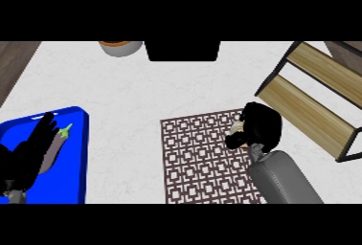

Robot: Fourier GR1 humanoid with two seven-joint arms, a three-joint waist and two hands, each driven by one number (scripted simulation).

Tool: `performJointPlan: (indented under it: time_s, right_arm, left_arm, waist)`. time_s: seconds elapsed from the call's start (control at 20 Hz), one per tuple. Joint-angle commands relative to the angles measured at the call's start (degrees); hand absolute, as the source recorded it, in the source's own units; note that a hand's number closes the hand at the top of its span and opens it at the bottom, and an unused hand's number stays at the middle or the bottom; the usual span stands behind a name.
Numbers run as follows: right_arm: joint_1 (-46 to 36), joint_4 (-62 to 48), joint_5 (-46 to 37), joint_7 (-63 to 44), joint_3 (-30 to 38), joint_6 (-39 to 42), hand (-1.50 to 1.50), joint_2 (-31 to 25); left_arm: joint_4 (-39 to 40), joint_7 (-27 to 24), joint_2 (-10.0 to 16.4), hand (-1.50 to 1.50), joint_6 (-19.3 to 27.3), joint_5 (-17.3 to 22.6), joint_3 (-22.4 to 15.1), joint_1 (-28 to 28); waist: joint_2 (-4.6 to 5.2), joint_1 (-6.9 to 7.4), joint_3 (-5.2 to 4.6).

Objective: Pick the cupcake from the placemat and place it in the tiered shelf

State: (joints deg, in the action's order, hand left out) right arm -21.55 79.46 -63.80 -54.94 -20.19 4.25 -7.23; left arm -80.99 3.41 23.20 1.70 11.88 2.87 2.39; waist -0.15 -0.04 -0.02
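- Tray (71, 184), blue, lies at the left edge of the white tabletop (141, 95); an eggplant (55, 149) lies in it, its green stem pointing up and to the right.
- The left robot hand (29, 155) rests over the tray with its fingers straight and apart, and covers part of the eggplant.
- A grey bowl (121, 48) with something orange at its top stands at the far edge, cut off by the view; what it holds cannot be made out.
- Just right of the bowl stands a black block (182, 50), also at the far edge.
- A brown patterned placemat (201, 162) lies in the middle, well apart from the tray.
- The right robot hand (259, 125) sits over the placemat's far right corner, fingers curled round the cupcake (239, 127); only a pale bit of it shows at the hand's left side.
- The tiered shelf (310, 114), a black frame with wooden boards, stands at the right, just beside the right robot hand.
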Motion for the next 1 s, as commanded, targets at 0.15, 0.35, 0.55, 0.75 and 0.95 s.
performJointPlan:
  time_s: [0.15,0.35,0.55,0.75,0.95]
  right_arm:
    - [1.79,15.50,-1.71,-5.53,2.35,2.85,1.50,0.24]
    - [1.39,25.89,-2.52,-10.06,3.13,6.35,1.50,2.05]
    - [-0.76,36.93,2.19,-10.94,9.27,9.52,1.50,3.25]
    - [0.30,45.51,-1.35,-13.74,9.06,10.43,1.50,5.61]
    - [-6.45,53.05,-5.40,-18.96,8.88,19.73,1.50,6.37]
  left_arm:
    - [0.17,0.29,-0.31,0.00,-0.54,-1.19,1.26,0.07]
    - [-1.71,3.66,-0.81,0.00,0.19,-1.44,0.65,-1.48]
    - [2.71,0.64,-1.47,0.00,0.36,-1.87,1.78,-2.66]
    - [0.12,-0.88,-2.28,0.00,-0.24,-2.95,0.78,-0.20]
    - [-3.35,4.18,-0.27,0.00,-1.12,-1.47,2.11,-0.75]
  waist:
    - [-0.04,-0.28,0.00]
    - [-0.16,-0.50,0.01]
    - [-0.15,-1.05,-0.04]
    - [-0.10,-0.39,-0.01]
    - [-0.22,-0.19,-0.04]
